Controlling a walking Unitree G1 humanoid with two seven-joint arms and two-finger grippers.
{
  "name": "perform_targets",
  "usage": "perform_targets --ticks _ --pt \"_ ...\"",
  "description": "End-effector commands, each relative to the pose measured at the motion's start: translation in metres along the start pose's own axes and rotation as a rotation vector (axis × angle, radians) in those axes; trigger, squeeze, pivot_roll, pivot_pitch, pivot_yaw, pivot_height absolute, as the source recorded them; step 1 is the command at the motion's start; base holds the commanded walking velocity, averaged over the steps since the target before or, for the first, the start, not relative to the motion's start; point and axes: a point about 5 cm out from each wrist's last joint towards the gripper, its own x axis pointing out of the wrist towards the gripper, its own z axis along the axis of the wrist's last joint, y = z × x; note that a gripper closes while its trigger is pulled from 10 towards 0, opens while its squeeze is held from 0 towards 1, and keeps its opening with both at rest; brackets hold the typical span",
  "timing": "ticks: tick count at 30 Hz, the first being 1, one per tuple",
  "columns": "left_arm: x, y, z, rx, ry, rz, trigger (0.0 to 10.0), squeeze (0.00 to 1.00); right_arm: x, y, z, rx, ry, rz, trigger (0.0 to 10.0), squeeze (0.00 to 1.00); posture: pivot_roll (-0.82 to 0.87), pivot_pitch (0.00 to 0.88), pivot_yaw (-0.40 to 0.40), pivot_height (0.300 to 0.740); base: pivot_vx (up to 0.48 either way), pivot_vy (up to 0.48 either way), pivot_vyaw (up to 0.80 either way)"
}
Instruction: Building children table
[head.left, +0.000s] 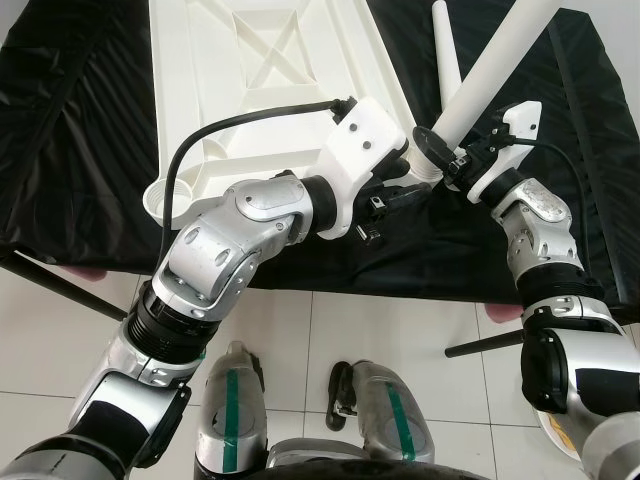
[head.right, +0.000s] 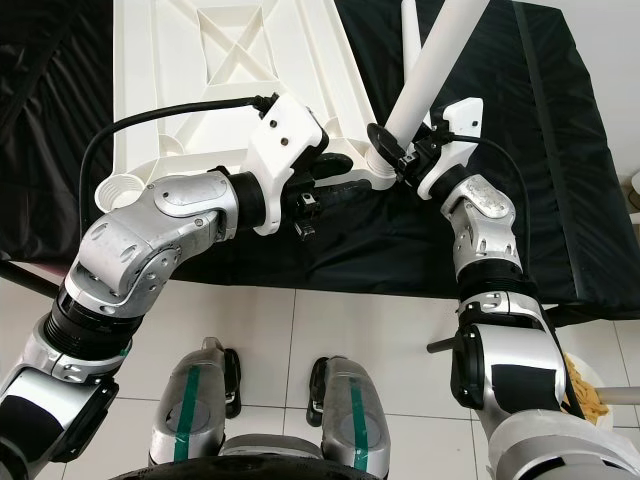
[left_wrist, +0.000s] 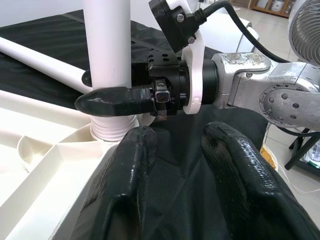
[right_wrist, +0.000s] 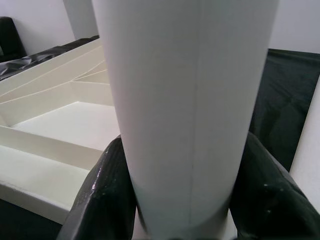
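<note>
A white plastic table top (head.left: 260, 60) lies upside down on a black cloth (head.left: 80, 120). My right gripper (head.left: 455, 160) is shut on a white table leg (head.left: 490, 75), which stands tilted with its threaded end at the top's near right corner socket (left_wrist: 112, 130). In the right wrist view the leg (right_wrist: 185, 100) sits between both fingers (right_wrist: 102, 195). My left gripper (head.left: 395, 195) is open just beside that corner, low over the cloth, with nothing between its fingers (left_wrist: 130, 165). A second white leg (head.left: 445, 50) lies on the cloth behind.
The top's near left corner socket (head.left: 165, 195) sits at the cloth's front edge. Below it are white floor tiles (head.left: 380, 330), my feet, and black stand legs (head.left: 485, 345) on both sides. A plate of food (head.right: 585, 395) lies on the floor at the right.
</note>
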Motion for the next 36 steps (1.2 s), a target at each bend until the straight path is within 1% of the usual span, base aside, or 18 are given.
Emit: perform_targets --ticks 1,3,9,10,11,12,15,18,24,28,29,30,31,33,34,35,36 --pt "0.002 -0.003 0.001 0.011 0.012 -0.037 10.0 0.00 -0.002 -0.001 -0.003 0.014 0.012 -0.009 10.0 0.00 0.04 0.023 -0.032 0.740 0.000 0.000 0.00" --pt "0.002 -0.003 0.001 0.011 0.012 -0.036 10.0 0.00 -0.001 0.001 -0.003 0.037 -0.003 -0.049 10.0 0.00 0.04 0.024 -0.034 0.740 0.000 0.000 0.00" --pt "0.001 -0.003 0.001 0.010 0.012 -0.036 10.0 0.00 -0.001 0.001 -0.003 0.045 -0.011 -0.064 10.0 0.00 0.04 0.024 -0.034 0.740 0.000 0.000 0.00" --pt "0.001 -0.003 0.001 0.009 0.013 -0.035 10.0 0.00 -0.001 0.004 -0.003 0.052 -0.033 -0.105 10.0 0.00 0.04 0.026 -0.039 0.740 0.000 0.000 0.00" --pt "0.001 -0.003 0.001 0.009 0.013 -0.035 10.0 0.00 -0.001 0.004 -0.003 0.052 -0.033 -0.105 10.0 0.00 0.04 0.026 -0.039 0.740 0.000 0.000 0.00" --pt "0.001 -0.004 0.000 0.006 0.014 -0.034 10.0 0.00 -0.002 0.006 -0.002 0.059 -0.056 -0.150 10.0 0.00 0.04 0.027 -0.041 0.740 0.000 0.000 0.00" --pt "0.001 -0.004 0.000 0.006 0.014 -0.034 10.0 0.00 -0.002 0.006 -0.002 0.059 -0.056 -0.150 10.0 0.00 0.04 0.027 -0.041 0.740 0.000 0.000 0.00" --pt "0.000 -0.006 0.000 0.000 0.016 -0.034 10.0 0.00 -0.002 0.014 -0.001 0.050 -0.089 -0.310 10.0 0.00 0.05 0.026 -0.049 0.740 0.000 0.000 0.00" --pt "0.000 -0.006 -0.001 -0.001 0.016 -0.034 10.0 0.00 0.000 0.020 0.004 0.058 -0.132 -0.379 10.0 0.00 0.05 0.022 -0.049 0.740 0.000 0.000 0.00" --pt "0.001 -0.006 -0.001 -0.002 0.016 -0.033 10.0 0.00 0.005 0.040 0.015 0.048 -0.182 -0.519 10.0 0.00 0.05 0.013 -0.055 0.740 0.000 0.000 0.00" --pt "0.001 -0.006 -0.001 -0.002 0.016 -0.033 10.0 0.00 0.005 0.040 0.015 0.048 -0.182 -0.519 10.0 0.00 0.05 0.013 -0.055 0.740 0.000 0.000 0.00" --pt "0.001 -0.006 -0.001 -0.002 0.015 -0.034 10.0 0.00 0.005 0.043 0.013 0.053 -0.164 -0.572 10.0 0.00 0.05 0.011 -0.056 0.740 0.000 0.000 0.00" --pt "0.001 -0.006 -0.001 -0.002 0.015 -0.034 10.0 0.00 0.005 0.043 0.013 0.053 -0.164 -0.572 10.0 0.00 0.05 0.011 -0.056 0.740 0.000 0.000 0.00" --pt "0.002 -0.006 -0.001 -0.003 0.015 -0.034 10.0 0.00 0.003 0.044 0.011 0.053 -0.139 -0.660 10.0 0.00 0.05 0.011 -0.056 0.740 0.000 0.000 0.00" --pt "0.002 -0.006 -0.001 -0.003 0.015 -0.034 10.0 0.00 0.003 0.044 0.011 0.053 -0.139 -0.660 10.0 0.00 0.05 0.011 -0.056 0.740 0.000 0.000 0.00" --pt "0.002 -0.006 -0.001 -0.003 0.015 -0.034 10.0 0.00 0.000 0.047 0.004 0.061 -0.094 -0.755 10.0 0.00 0.05 0.004 -0.061 0.740 0.000 0.000 0.00" --pt "0.002 -0.006 -0.001 -0.003 0.015 -0.034 10.0 0.00 0.000 0.047 0.004 0.061 -0.094 -0.755 10.0 0.00 0.05 0.004 -0.061 0.740 0.000 0.000 0.00"
